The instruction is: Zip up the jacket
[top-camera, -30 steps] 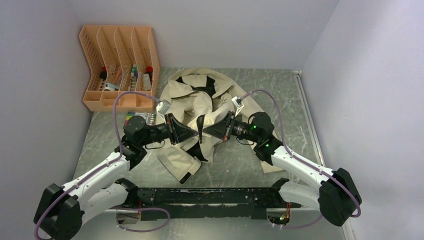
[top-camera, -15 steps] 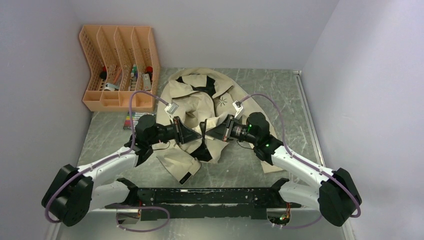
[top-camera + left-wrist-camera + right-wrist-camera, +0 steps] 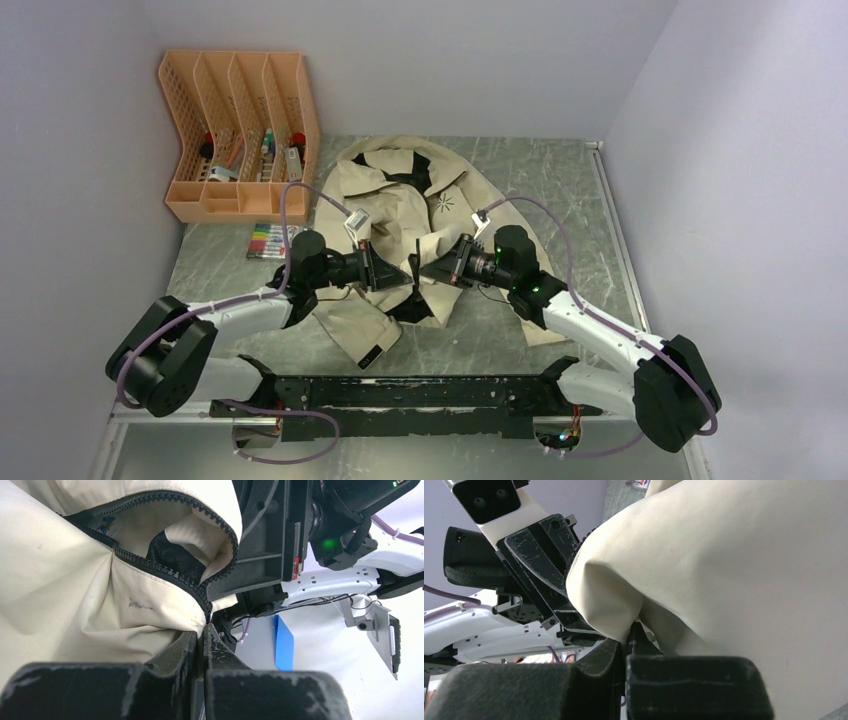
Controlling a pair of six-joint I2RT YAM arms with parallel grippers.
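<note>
Now the grey marbled table carries the large cream fabric jacket. It lies spread open just right of the peach plastic file rack, with its dark lining showing, so the front is not yet zipped.

Over the last second the white left arm has swung inward. Its elbow has folded back, clearing the small marker pack that lies just in front of the rack.

The two grippers have travelled together, further right of the rack, and have kept tip to tip above the cloth. The left gripper is clenched on a front edge right where the black zipper teeth run into its fingers. The right gripper is clamped on a bunched fold of cream cloth opposite.

That shift looks like lining up the two bottom ends of the zip. I cannot tell whether the slider or the pin sits inside either grip, and the teeth beyond the pinch still gape apart.
</note>
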